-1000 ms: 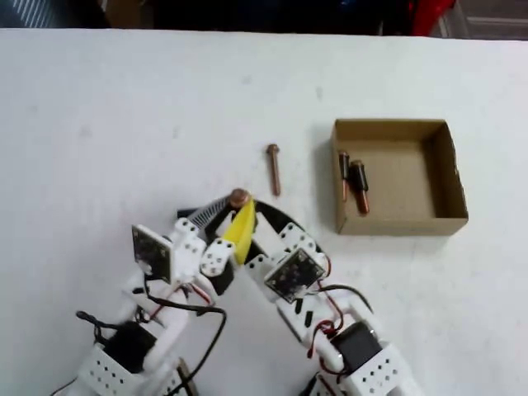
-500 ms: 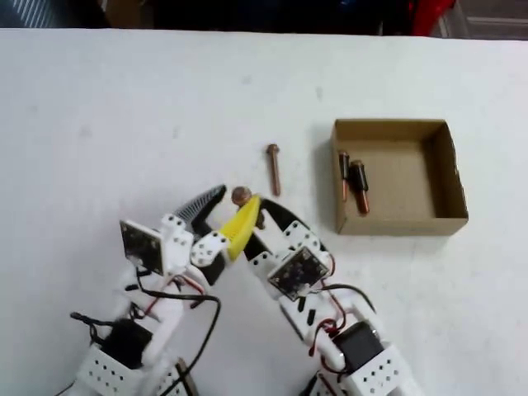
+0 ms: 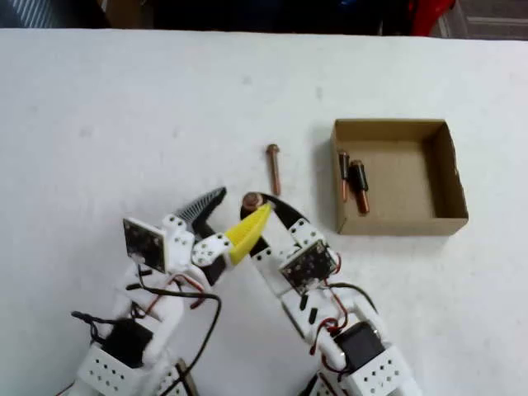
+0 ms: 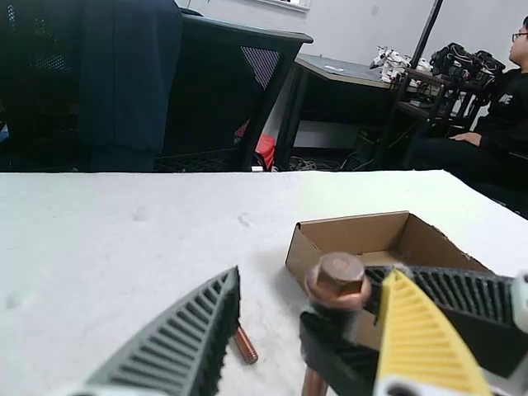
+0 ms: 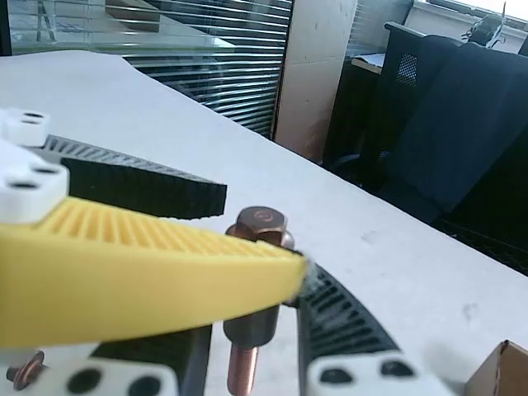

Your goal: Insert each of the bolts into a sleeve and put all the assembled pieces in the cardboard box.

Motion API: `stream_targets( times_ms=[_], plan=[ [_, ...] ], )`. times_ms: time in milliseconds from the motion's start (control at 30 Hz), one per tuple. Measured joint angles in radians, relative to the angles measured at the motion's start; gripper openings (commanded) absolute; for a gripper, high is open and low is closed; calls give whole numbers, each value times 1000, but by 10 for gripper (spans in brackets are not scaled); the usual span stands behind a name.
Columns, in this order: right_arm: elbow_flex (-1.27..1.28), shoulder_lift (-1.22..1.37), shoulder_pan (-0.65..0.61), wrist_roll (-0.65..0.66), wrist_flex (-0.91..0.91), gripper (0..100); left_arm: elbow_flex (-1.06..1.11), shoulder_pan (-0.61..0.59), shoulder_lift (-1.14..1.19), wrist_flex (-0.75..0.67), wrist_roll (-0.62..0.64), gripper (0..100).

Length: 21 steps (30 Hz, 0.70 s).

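Now our right gripper pinches the assembled bolt upright, near the cardboard box; our left gripper (spread wide around it) should back away before we carry it over.

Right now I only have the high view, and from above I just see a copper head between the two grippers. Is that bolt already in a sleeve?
Observer: Yes. The right wrist view shows the bolt standing upright, with a dark sleeve under its head and bare shank sticking out below.
Operator: Which arm actually has it?
Observer: The right gripper. Its black fingers are clamped around the sleeve, just beneath the head.
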Motion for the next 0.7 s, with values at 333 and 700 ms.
stream_targets(
  times_ms=[333, 700],
  plan=[
    [0, 0, -3, -5, 86, 17, -95, 0, 0, 0, -3, 286],
    [0, 0, 20, -5, 147, 17, -244, -187, 0, 184, -3, 46]
  ],
)
